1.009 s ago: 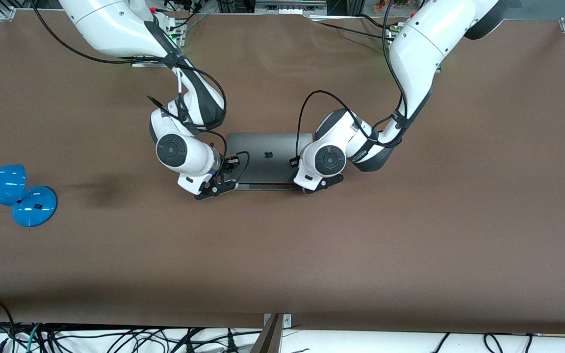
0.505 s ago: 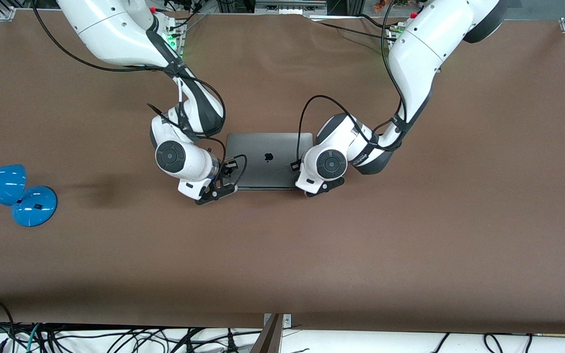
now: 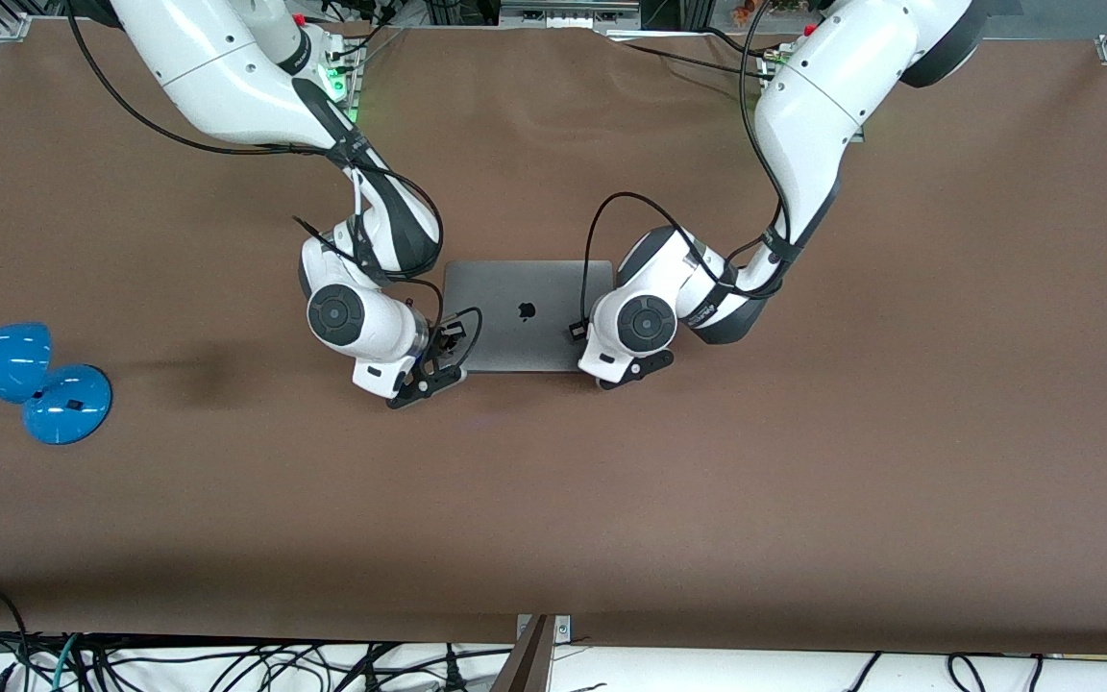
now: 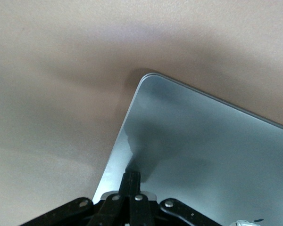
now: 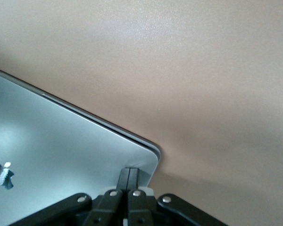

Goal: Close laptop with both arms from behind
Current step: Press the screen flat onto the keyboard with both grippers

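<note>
Both grippers have slid a touch lower in the front view since a second ago, and the thin strip of laptop base seen under the lid's front edge then is gone; lid now lies flat, fully down. Left gripper (image 4: pixel 131 181) has fingers pressed together, tips touching the laptop (image 3: pixel 525 315) lid close to its front corner at the left arm's end; same gripper shows in the front view at that corner (image 3: pixel 632 370). Right gripper (image 5: pixel 129 176) also pinched shut on nothing, tips resting on the lid by the other front corner, at the right arm's end; front view has it there too (image 3: pixel 426 378). Grey lid faces up, dark apple logo (image 3: pixel 526 309) at its middle, also visible in the right wrist view (image 5: pixel 4 175). Laptop sits mid-counter (image 3: pixel 803 461), between the two wrists, closed. Left arm (image 3: pixel 808 125) reaches down from its base to the laptop's one end, right arm (image 3: pixel 227 77) to the other. Blue desk lamp (image 3: pixel 20 377) lies well apart, at the right arm's end of the brown counter.
</note>
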